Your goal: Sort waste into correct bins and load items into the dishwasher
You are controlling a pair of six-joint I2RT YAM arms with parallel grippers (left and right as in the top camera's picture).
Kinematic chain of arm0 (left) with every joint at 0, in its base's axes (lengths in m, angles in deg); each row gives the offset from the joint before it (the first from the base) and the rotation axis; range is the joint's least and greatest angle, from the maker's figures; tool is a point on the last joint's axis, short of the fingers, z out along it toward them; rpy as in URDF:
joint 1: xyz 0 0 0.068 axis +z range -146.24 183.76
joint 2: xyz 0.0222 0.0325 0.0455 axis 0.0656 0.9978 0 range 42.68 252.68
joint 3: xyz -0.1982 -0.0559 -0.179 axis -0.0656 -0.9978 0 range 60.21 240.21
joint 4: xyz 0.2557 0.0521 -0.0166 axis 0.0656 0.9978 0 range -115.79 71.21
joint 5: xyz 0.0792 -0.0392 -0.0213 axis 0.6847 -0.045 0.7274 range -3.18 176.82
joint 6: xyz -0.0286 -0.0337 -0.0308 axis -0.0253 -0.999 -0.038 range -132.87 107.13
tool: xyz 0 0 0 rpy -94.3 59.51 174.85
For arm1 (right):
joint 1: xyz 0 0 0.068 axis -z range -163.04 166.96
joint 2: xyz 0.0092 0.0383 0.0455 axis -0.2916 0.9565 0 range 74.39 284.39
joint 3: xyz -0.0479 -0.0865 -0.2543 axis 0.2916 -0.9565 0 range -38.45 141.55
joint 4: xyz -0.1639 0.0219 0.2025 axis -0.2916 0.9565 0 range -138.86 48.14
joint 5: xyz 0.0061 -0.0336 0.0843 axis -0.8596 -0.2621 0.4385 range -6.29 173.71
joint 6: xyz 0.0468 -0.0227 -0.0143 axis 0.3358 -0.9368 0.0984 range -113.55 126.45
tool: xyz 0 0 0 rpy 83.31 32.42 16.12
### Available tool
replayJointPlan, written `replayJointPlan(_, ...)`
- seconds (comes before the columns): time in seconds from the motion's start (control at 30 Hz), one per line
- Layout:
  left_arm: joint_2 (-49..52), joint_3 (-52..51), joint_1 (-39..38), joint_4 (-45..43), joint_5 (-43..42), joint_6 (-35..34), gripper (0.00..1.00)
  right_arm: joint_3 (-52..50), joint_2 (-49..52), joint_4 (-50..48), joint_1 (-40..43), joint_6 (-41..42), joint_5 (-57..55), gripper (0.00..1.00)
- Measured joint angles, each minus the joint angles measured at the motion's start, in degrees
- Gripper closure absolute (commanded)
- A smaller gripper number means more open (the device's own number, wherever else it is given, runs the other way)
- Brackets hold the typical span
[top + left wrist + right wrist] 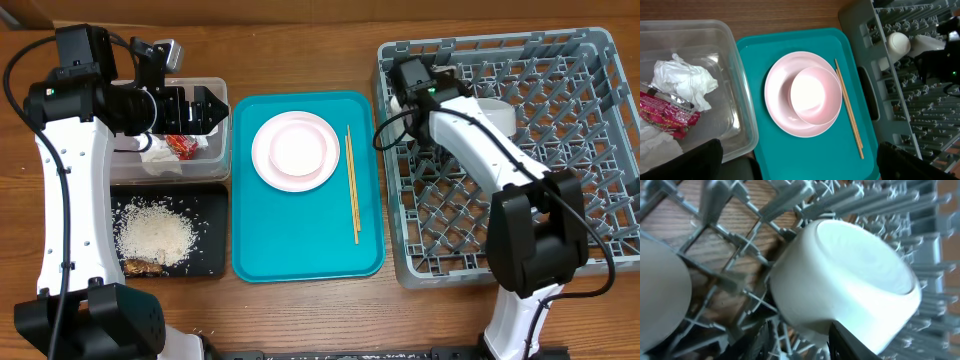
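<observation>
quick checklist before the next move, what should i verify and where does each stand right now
1. Left pincer open and empty over the clear tub: ok.
2. Right pincer clear of the white cup: cannot tell; one finger sits at its rim.
3. White cup down among the dish rack pegs: ok.
4. Pink bowl on the plate, unobstructed: ok.
5. Chopsticks loaded: not ok; they lie on the teal tray.
6. Rice in the black tray: ok.
</observation>
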Motion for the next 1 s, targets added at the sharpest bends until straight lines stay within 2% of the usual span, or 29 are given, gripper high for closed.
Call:
replayJointPlan(0.1, 0.0, 0.0, 0.0, 0.0, 0.0, 0.0, 0.00, 0.7, 0.0, 2.1, 1.3, 5.0, 3.5, 0.60)
replayJointPlan(0.23, 0.0, 0.0, 0.0, 0.0, 0.0, 0.0, 0.00, 1.2, -0.7, 4.3, 3.0, 7.6, 10.3, 0.60)
replayJointPlan(0.43, 0.0, 0.0, 0.0, 0.0, 0.0, 0.0, 0.00, 1.0, -0.5, 6.2, 5.0, 8.5, 21.3, 0.59)
replayJointPlan(0.77, 0.0, 0.0, 0.0, 0.0, 0.0, 0.0, 0.00, 5.5, -1.5, 6.1, 5.7, 8.8, 26.3, 0.59)
replayJointPlan(0.83, 0.0, 0.0, 0.0, 0.0, 0.0, 0.0, 0.00, 7.2, -2.6, 5.8, 6.1, 8.8, 26.6, 0.66)
replayJointPlan(0.97, 0.0, 0.0, -0.1, 0.0, 0.0, 0.0, 0.00, 10.0, -4.5, 2.7, 8.9, 8.6, 27.0, 0.92)
replayJointPlan(1.0, 0.0, 0.0, -0.2, 0.0, 0.0, 0.0, 0.00, 10.2, -4.9, 1.9, 10.1, 8.6, 27.1, 0.94)
